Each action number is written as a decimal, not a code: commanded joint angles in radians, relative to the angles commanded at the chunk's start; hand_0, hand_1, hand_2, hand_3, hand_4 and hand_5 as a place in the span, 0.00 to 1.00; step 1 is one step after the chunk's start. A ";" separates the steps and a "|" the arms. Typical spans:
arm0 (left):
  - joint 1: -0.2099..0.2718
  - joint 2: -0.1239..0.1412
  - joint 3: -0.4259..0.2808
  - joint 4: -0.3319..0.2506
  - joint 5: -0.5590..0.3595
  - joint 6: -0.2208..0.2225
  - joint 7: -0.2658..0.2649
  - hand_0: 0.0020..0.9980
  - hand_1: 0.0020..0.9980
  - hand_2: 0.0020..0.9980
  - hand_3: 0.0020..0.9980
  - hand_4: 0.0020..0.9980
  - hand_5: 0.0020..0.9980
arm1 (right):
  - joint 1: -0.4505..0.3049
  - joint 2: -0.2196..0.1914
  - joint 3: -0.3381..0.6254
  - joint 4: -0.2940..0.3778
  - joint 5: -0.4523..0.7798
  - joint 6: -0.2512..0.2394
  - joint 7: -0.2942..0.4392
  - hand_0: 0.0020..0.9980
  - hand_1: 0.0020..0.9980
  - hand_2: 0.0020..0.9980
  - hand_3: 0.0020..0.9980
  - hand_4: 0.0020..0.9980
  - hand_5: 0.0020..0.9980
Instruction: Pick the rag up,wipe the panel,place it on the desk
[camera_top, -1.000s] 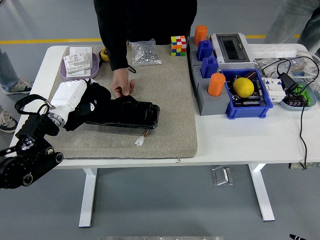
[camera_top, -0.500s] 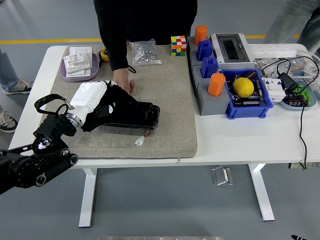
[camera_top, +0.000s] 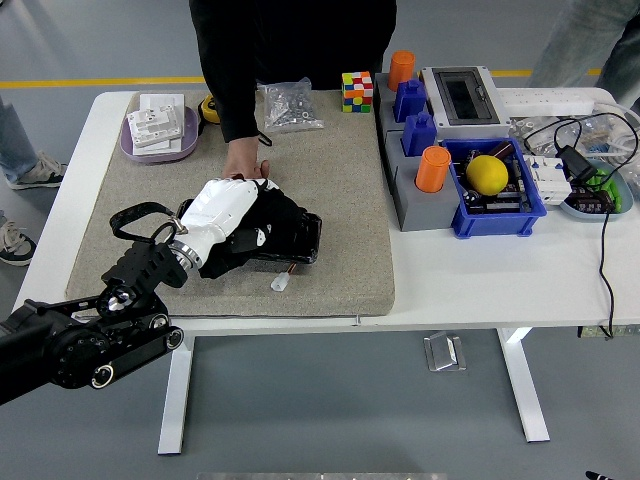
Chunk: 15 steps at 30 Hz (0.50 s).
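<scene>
A black panel (camera_top: 305, 238) lies on the beige mat (camera_top: 330, 170), with a small white connector (camera_top: 279, 283) trailing from its near edge. My left hand (camera_top: 245, 232), white on its back, lies flat over the panel's left part. It presses a dark rag (camera_top: 275, 212) that bunches under and around the fingers. The rag and panel are both black, so their border is hard to make out. A person's hand (camera_top: 246, 160) rests on the mat just beyond the panel's far edge. My right arm is out of the picture.
At the mat's far edge are a bag of screws (camera_top: 290, 105) and a Rubik's cube (camera_top: 357, 90). A purple tray (camera_top: 191, 125) sits far left. On the right are a grey stand (camera_top: 405, 205), a blue bin (camera_top: 500, 215) with a yellow ball (camera_top: 487, 174), and cables (camera_top: 600, 230).
My left hand has slid to the right along the panel with the rag under it. The person's hand is still at the panel's far edge.
</scene>
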 joint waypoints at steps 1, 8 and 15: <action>-0.001 -0.002 0.001 -0.004 0.000 0.001 0.000 0.21 0.14 0.66 0.68 0.46 0.00 | 0.000 0.000 -0.001 0.000 0.000 0.000 0.000 0.79 0.71 0.73 0.66 1.00 0.56; -0.010 -0.008 0.006 -0.028 0.007 0.000 0.004 0.21 0.14 0.66 0.68 0.46 0.00 | 0.000 0.001 -0.003 0.000 0.000 0.000 0.001 0.79 0.70 0.73 0.67 1.00 0.56; -0.016 -0.022 0.018 -0.050 0.012 -0.001 0.012 0.21 0.14 0.66 0.68 0.46 0.00 | -0.002 0.003 -0.006 -0.001 0.001 0.000 0.000 0.79 0.70 0.73 0.66 1.00 0.56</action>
